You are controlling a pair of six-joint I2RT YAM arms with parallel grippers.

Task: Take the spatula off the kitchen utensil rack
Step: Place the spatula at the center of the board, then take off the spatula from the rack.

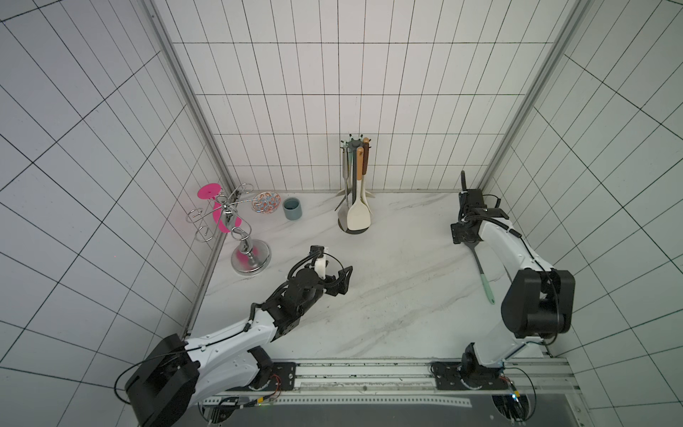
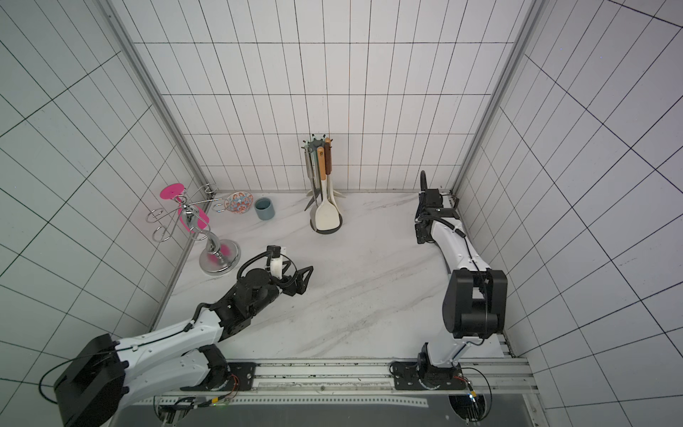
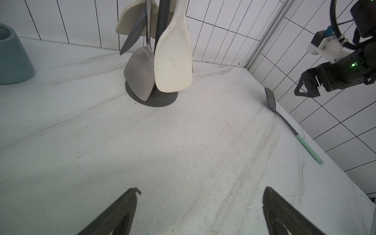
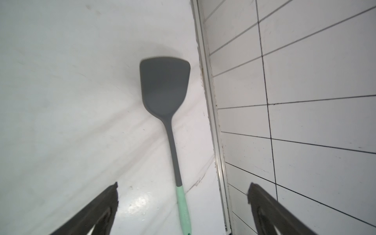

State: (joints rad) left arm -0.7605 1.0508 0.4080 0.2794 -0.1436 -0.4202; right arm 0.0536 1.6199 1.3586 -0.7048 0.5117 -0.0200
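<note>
The spatula [image 1: 480,273], dark grey head and mint-green handle, lies flat on the marble table near the right wall, also seen in the left wrist view [image 3: 284,122]. My right gripper [image 1: 464,240] hovers above its head end, open; in the right wrist view the handle [image 4: 183,203] runs between the spread fingers without touching them. The kitchen utensil rack [image 1: 355,142] stands at the back wall, its round base [image 3: 160,99] on the table, with cream and grey utensils [image 1: 358,218] hanging from it. My left gripper [image 1: 345,275] is open, well above the table's middle, empty [image 3: 201,191].
A chrome stand [image 1: 240,236] with a pink glass stands at the left wall. A patterned bowl [image 1: 266,202] and a blue-grey cup [image 1: 292,209] sit at the back left. The right wall's metal rail [image 4: 213,122] runs close beside the spatula.
</note>
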